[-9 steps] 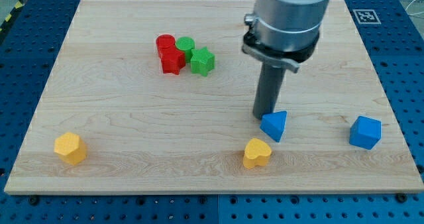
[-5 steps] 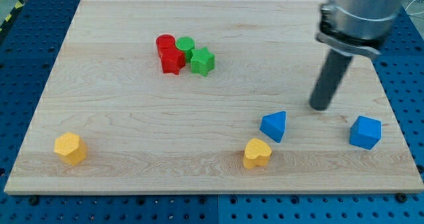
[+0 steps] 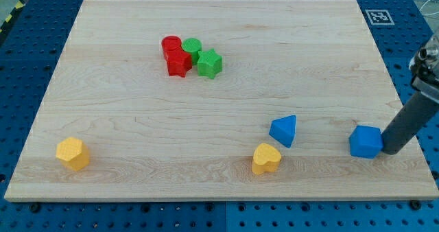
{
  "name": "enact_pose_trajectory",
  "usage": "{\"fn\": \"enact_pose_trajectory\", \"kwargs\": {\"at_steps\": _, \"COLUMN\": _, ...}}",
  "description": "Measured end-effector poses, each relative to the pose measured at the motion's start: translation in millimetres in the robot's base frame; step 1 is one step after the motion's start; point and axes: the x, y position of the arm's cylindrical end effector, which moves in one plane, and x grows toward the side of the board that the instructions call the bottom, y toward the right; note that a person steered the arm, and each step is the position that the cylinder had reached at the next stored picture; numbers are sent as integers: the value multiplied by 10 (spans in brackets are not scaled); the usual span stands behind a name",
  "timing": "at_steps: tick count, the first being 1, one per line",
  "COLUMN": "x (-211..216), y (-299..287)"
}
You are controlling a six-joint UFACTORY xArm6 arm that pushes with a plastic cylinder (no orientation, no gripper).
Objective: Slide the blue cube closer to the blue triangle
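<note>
- The blue cube [image 3: 365,142] was seen near the board's right edge, apart from the blue triangle [image 3: 284,130].
- My tip [image 3: 391,150], a bare rod holding nothing, was pressed against its right face.
- It was judged light, rigid, easily slid; a centred push was advised.

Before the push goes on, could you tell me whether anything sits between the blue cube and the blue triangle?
Nothing visible does. My tip is against the blue cube on its right in the view, and bare board runs from the cube leftward to the blue triangle. The yellow heart lies below that line.

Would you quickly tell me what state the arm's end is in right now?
No gripper: my tip holds nothing and sits against the blue cube on its right side in the view.
</note>
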Motion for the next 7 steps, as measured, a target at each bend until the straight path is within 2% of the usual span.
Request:
{"fn": "enact_pose_trajectory", "kwargs": {"at_steps": 5, "x": -107, "y": -691}}
{"fn": "enact_pose_trajectory", "kwargs": {"at_steps": 7, "x": -50, "y": -737}}
